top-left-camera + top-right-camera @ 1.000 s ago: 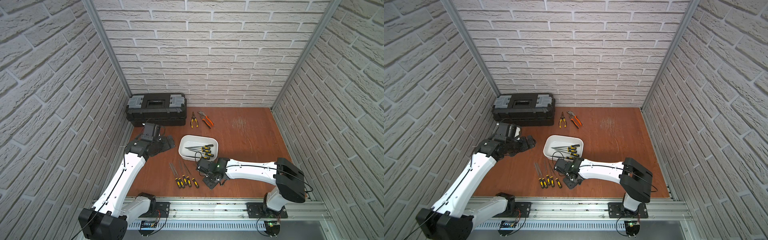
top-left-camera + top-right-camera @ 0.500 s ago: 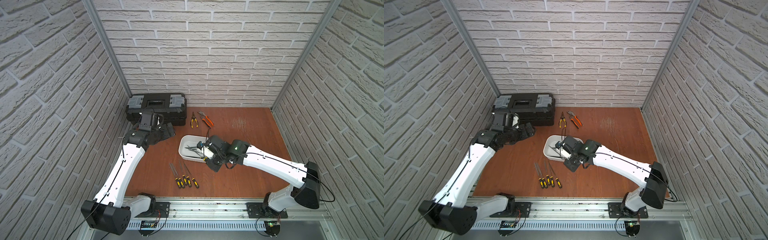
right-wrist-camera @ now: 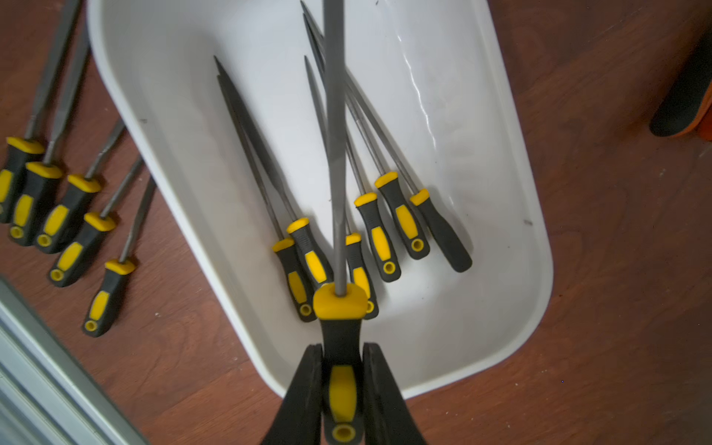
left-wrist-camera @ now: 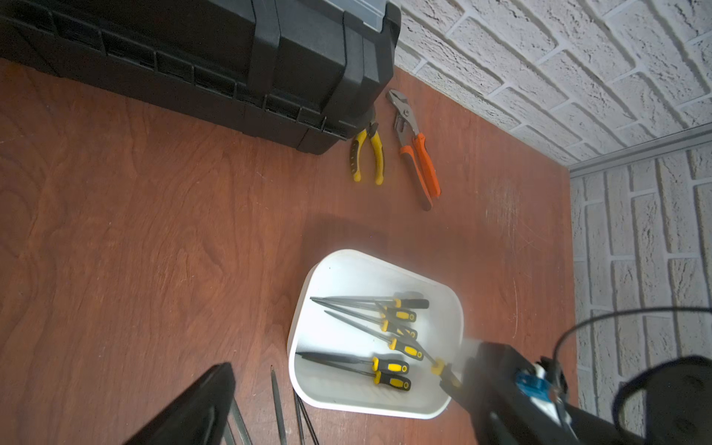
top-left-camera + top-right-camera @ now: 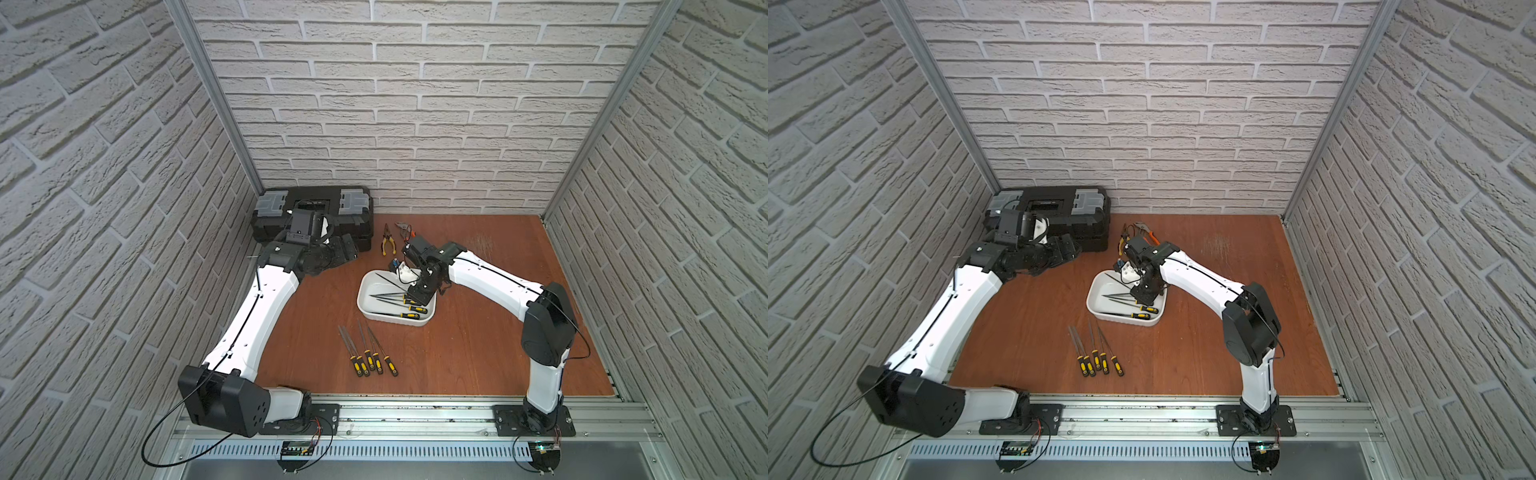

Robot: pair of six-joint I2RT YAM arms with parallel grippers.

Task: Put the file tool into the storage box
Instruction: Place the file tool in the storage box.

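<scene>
The right end effector (image 3: 343, 385) is clamping the black and yellow handle of the file tool (image 3: 334, 154), its two fingers pressed against the handle's sides. It is hanging above the storage box (image 3: 173, 115), a shallow white tub on the wooden table (image 5: 478, 353). The grey shaft is reaching out across the tub, over several files (image 3: 385, 231) already lying inside. The handle's butt and the fingers are sitting above the inside of the tub rather than its near rim.

The main risk is probably a release from here. With the handle over the tub's inside, the file would likely drop into the tub. Dropped from height, it could still bounce off the files beneath. Lowering further could push the shaft into those files and shove them about.

A row of loose files (image 5: 372, 361) is lying on the table just beside the tub. The left end effector (image 5: 338, 251) is resting near the black toolbox (image 5: 311, 208), well apart from the tub; its fingers are wide apart.
</scene>
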